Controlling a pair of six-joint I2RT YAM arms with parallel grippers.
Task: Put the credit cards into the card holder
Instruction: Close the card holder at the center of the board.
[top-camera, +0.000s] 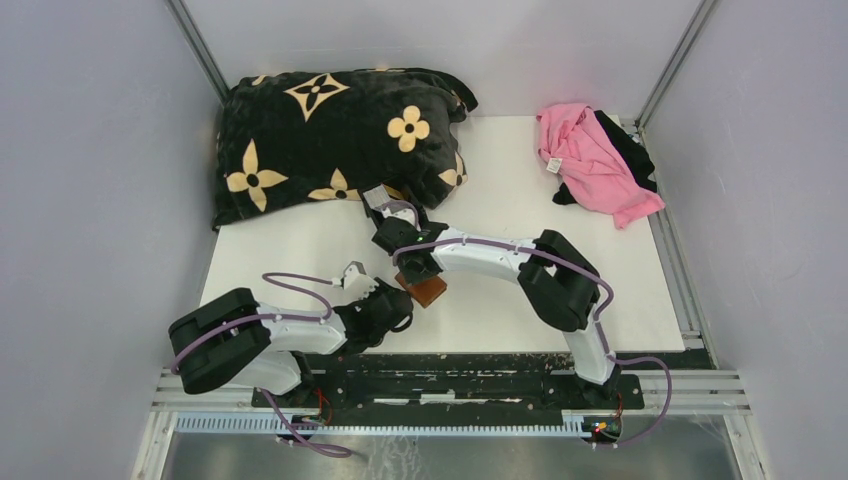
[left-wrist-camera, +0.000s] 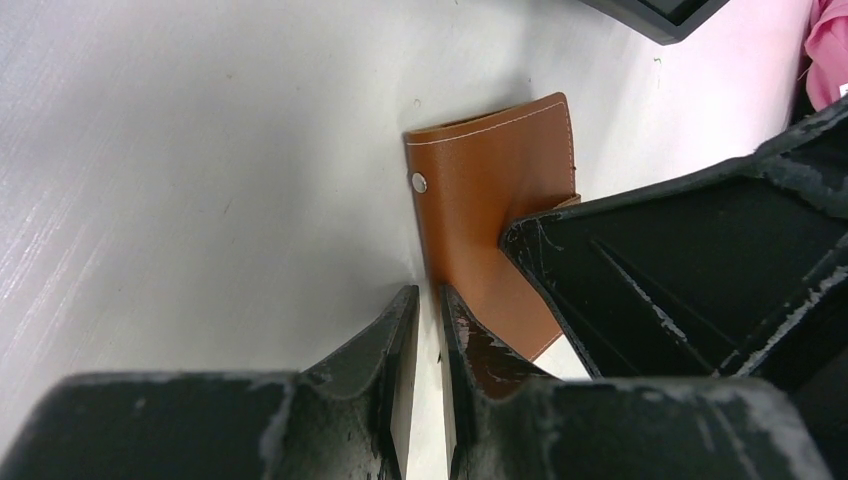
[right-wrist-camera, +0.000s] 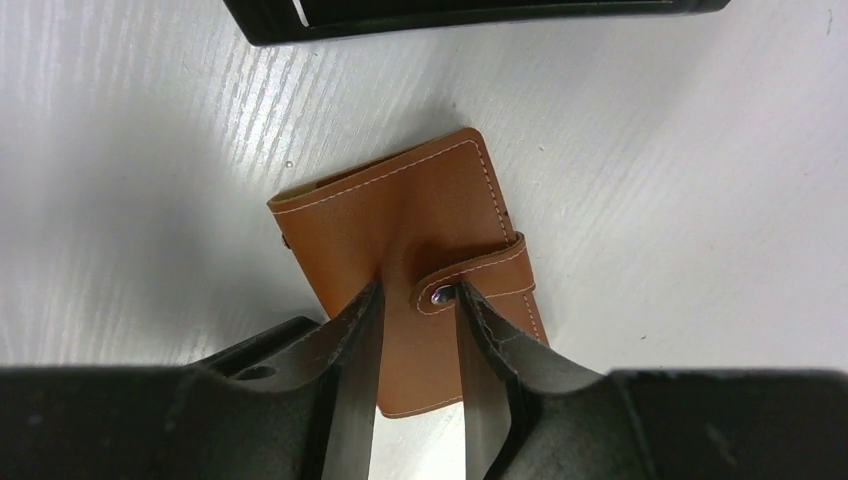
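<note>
1. robot test cell, lab type.
2. white table (top-camera: 520, 200) boxed by plain grey walls (top-camera: 90, 200) on aluminium posts (top-camera: 200, 45).
3. two robot arms (top-camera: 480, 258) bolted to a metal rail (top-camera: 450, 385).
4. loose props: flowered blanket (top-camera: 330, 130), pink cloth (top-camera: 590, 155).

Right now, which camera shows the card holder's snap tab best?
The right wrist view: the snap tab lies in plain sight across the card holder, stud showing. The left wrist view catches only the tab's edge behind the right pincer. The top view shows just a small brown patch of the holder.
</note>
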